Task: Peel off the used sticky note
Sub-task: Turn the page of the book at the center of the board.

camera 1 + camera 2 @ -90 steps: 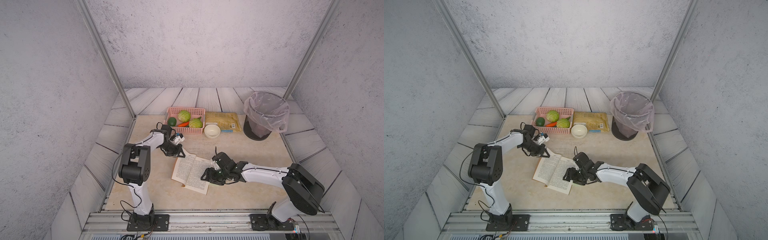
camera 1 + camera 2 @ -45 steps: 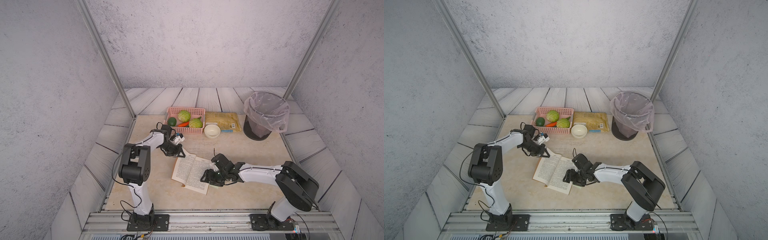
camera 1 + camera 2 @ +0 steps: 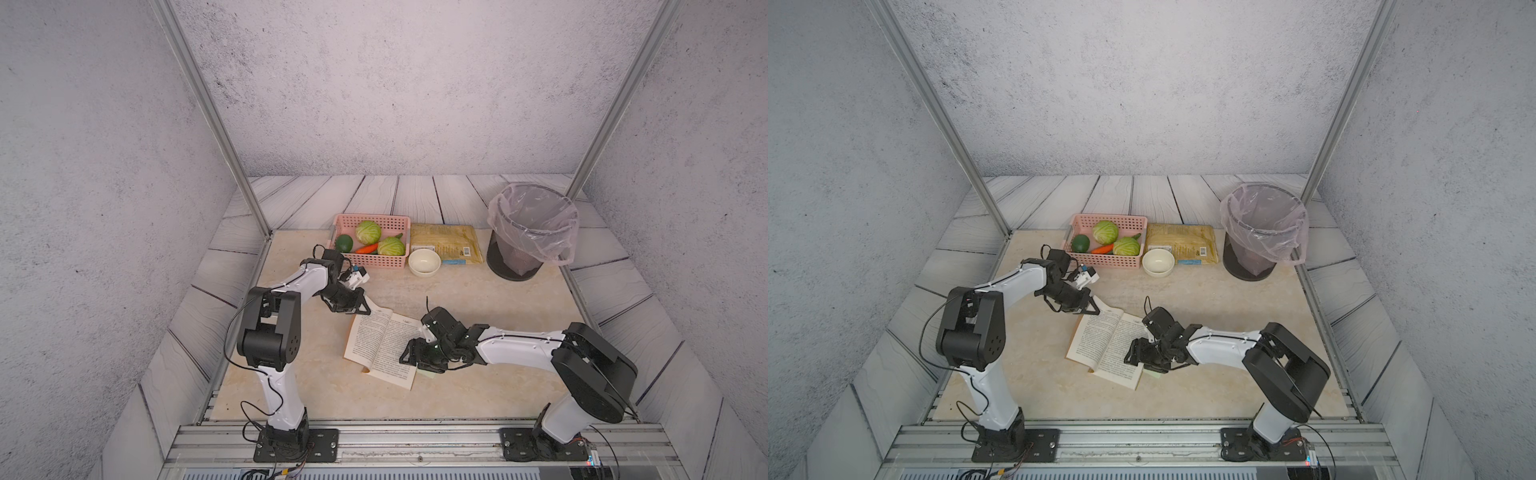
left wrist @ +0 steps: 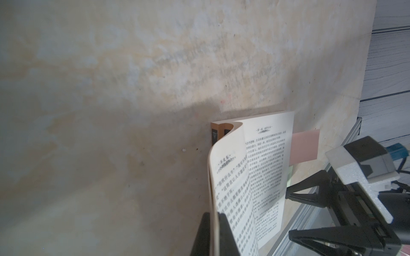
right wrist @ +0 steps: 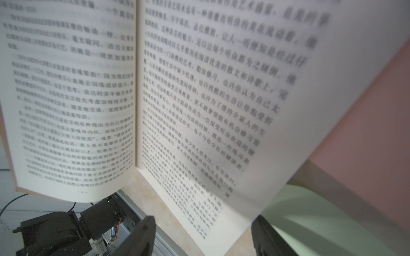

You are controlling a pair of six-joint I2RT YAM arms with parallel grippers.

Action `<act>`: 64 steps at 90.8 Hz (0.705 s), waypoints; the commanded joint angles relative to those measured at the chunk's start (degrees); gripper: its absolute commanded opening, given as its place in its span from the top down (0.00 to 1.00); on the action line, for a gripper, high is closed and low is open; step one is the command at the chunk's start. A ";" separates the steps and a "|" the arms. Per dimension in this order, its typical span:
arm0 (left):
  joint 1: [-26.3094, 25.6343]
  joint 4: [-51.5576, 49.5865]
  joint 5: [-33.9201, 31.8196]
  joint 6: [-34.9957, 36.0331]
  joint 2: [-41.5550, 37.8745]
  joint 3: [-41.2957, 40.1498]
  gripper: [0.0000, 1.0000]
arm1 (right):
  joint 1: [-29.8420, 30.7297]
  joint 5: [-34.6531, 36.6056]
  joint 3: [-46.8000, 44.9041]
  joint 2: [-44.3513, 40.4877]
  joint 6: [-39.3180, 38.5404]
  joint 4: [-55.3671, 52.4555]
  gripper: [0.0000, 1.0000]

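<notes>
An open book [image 3: 380, 347] [image 3: 1104, 347] lies mid-table. A pink sticky note [image 4: 305, 145] [image 5: 366, 124] and a pale green sticky note [image 5: 310, 221] [image 3: 429, 373] stick out from under the right page's outer edge. My left gripper [image 3: 360, 306] [image 3: 1095, 308] [image 4: 214, 232] is shut on the book's left pages at their far corner and lifts them in a curl. At the right page's outer edge my right gripper [image 3: 415, 358] [image 3: 1138, 356] [image 5: 204, 237] stands open. The page's corner lies between its jaws, and one finger [image 5: 266, 237] is beside the green note.
At the back stand a pink basket [image 3: 376, 261] of vegetables, a white bowl [image 3: 424, 262], a yellow packet [image 3: 446, 243] and a lined bin [image 3: 528, 232]. The front rail [image 3: 374, 432] runs close behind the book in the wrist views.
The right arm's elbow has swung a little toward the book while its gripper stays at the right page's edge. The left gripper keeps its hold.
</notes>
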 commanded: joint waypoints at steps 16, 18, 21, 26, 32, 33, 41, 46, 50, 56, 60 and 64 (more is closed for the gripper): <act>0.30 -0.75 -0.39 0.95 1.51 0.27 1.00 | 0.54 0.68 2.27 -0.69 -1.06 -1.27 0.28; 0.30 -0.75 -0.39 0.99 1.46 0.23 1.00 | 0.54 0.68 2.27 -0.64 -1.06 -1.24 0.28; 0.32 -0.75 -0.39 1.00 1.46 0.26 1.00 | 0.56 0.63 2.35 -0.47 -1.06 -1.20 0.28; 0.32 -0.75 -0.31 0.98 1.47 0.32 1.00 | 0.50 0.55 2.36 -0.38 -0.98 -0.99 0.28; 0.32 -0.68 -0.26 1.00 1.41 0.28 1.00 | 0.63 0.58 2.36 -0.44 -0.97 -1.00 0.28; 0.32 -0.71 -0.28 1.00 1.43 0.28 1.00 | 0.60 0.58 2.36 -0.44 -0.97 -1.05 0.28; 0.32 -0.78 -0.22 0.94 1.45 0.30 1.00 | 0.63 0.59 2.49 -0.58 -1.02 -1.29 0.28; 0.32 -0.77 -0.19 0.99 1.56 0.32 1.00 | 0.66 0.63 2.62 -0.74 -1.14 -1.63 0.28; 0.32 -0.74 -0.21 1.00 1.58 0.28 1.00 | 0.70 0.68 2.70 -0.85 -1.21 -1.98 0.28; 0.32 -0.85 -0.15 0.99 1.53 0.28 1.00 | 0.75 0.83 2.89 -1.12 -1.44 -2.51 0.28; 0.28 -0.84 -0.13 1.00 1.49 0.27 1.00 | 0.81 1.01 3.09 -1.35 -1.64 -3.00 0.28; 0.32 -0.82 -0.13 1.00 1.58 0.28 1.00 | 0.77 1.11 3.27 -1.58 -1.80 -3.42 0.28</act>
